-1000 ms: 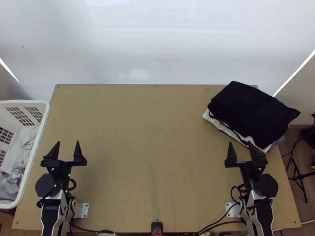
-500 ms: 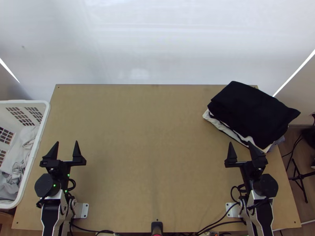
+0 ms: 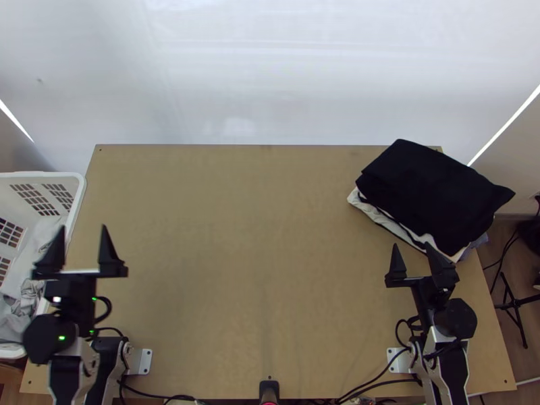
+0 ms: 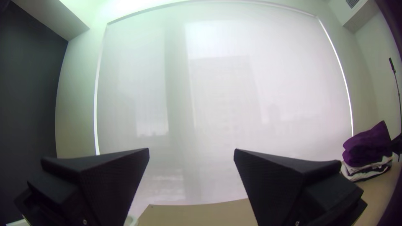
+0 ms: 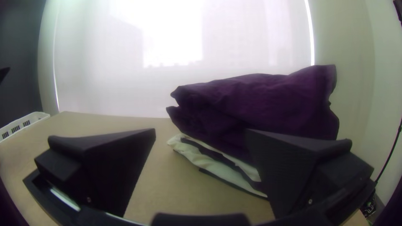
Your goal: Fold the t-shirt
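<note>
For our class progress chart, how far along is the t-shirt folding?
Looks done: stacked, folded cloth at the table's far right. In hand: nothing; the left gripper and right gripper are open. Left to fold, probably: light cloth bunched in the white basket.

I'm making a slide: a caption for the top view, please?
Left hand open by the white basket, right hand open by folded clothes.

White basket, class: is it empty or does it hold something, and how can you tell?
Not empty: in the top view, light grey cloth lies bunched inside the white basket.
</note>
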`<state>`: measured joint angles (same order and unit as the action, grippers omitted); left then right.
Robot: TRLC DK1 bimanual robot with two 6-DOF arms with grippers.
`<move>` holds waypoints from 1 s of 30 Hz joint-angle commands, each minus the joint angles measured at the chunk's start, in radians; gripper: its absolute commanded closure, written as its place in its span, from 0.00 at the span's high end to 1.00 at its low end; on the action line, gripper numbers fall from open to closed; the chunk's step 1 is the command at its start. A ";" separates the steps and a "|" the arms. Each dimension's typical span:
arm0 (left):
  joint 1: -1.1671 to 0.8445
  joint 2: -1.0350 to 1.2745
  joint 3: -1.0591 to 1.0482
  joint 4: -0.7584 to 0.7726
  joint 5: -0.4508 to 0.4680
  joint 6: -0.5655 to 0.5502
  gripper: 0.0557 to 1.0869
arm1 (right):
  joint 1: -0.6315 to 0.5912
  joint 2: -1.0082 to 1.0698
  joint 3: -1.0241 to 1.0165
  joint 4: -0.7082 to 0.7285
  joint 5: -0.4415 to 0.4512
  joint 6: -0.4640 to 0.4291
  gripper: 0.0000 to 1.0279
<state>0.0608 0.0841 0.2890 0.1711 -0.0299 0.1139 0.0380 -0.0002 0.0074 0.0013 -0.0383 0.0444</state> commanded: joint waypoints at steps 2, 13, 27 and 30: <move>0.010 0.329 0.389 -0.062 -0.094 -0.011 0.95 | 0.000 0.000 0.000 0.000 0.000 0.000 0.96; 0.358 0.947 1.099 -0.673 -0.176 -0.238 0.95 | 0.000 0.000 0.000 0.000 0.000 0.000 0.96; 0.850 1.620 1.618 -1.240 0.016 -0.332 0.95 | 0.000 0.000 0.000 0.000 0.000 0.000 0.96; 0.910 1.766 1.704 -1.312 0.015 -0.332 0.96 | 0.000 0.000 0.000 0.000 0.000 0.000 0.96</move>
<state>0.7959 1.5269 1.7775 -0.9470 -0.0471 -0.2028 0.0387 -0.0002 0.0074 0.0013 -0.0383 0.0444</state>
